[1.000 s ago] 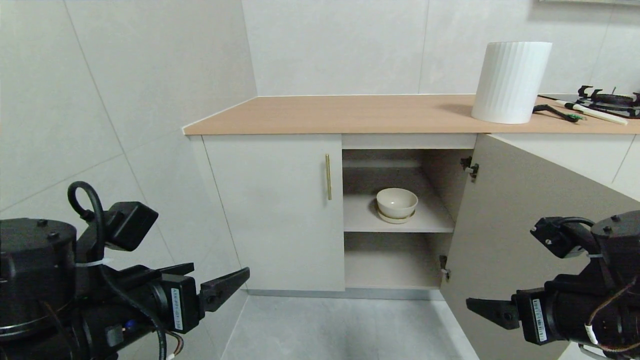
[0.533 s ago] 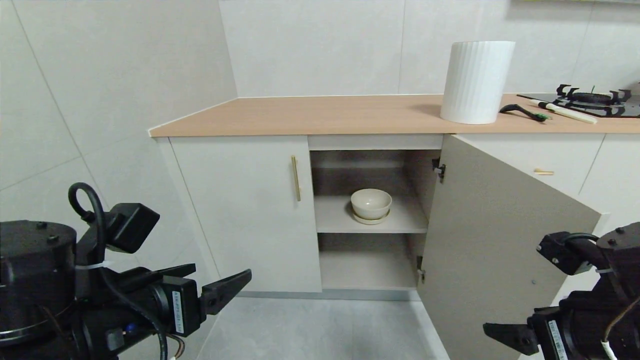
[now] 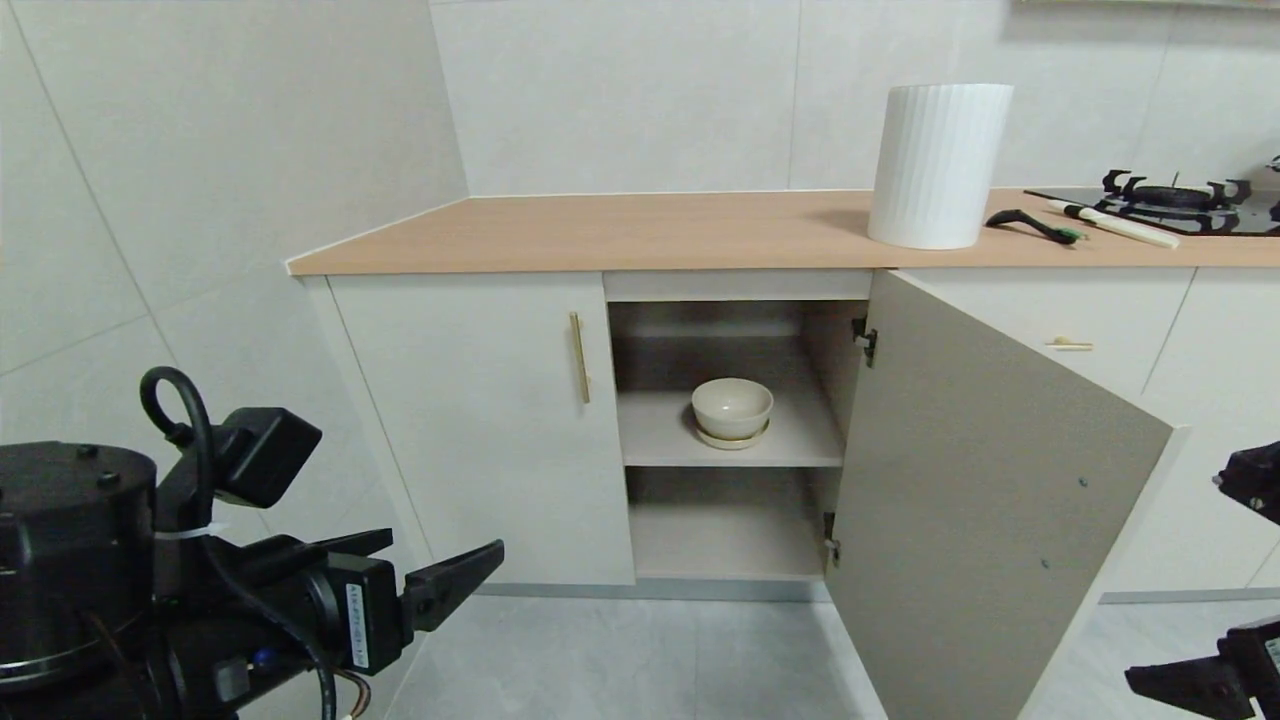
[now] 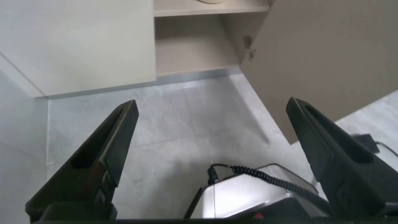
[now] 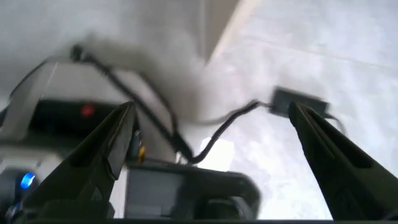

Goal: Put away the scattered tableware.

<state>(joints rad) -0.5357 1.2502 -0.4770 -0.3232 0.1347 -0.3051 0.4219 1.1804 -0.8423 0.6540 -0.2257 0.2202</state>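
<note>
Resting on a saucer (image 3: 732, 439), the cream bowl (image 3: 732, 405) sits on the upper shelf (image 3: 660, 437) of the open cabinet (image 3: 740, 286), a little left of the shelf's middle. In the head view it lies at about 2 o'clock from the left pincer (image 3: 445, 548) and at about 10 o'clock from the right pincer (image 3: 1162, 682), well apart from both. The cabinet's right-hand door (image 3: 980, 480) swings out wide between the bowl and the right pincer. The left-hand door (image 3: 470, 420) is shut, with its brass handle (image 3: 578, 357) upright. At 12 to 2 o'clock the wooden countertop (image 3: 620, 232) carries a white ribbed canister (image 3: 938, 165), a black-handled peeler (image 3: 1030, 222), a white-handled tool (image 3: 1112, 225) and a gas hob (image 3: 1180, 196).

The left wrist view has the left pincer's fingers (image 4: 102, 158) spread far apart with nothing between them. They hang over the grey floor (image 4: 186, 137), and the lower shelf (image 4: 186, 53) and the swung-out door lie ahead.

The right wrist view is blurred, but the right pincer's fingers (image 5: 102, 155) are also released and wide apart, grasping nothing, over pale floor.
</note>
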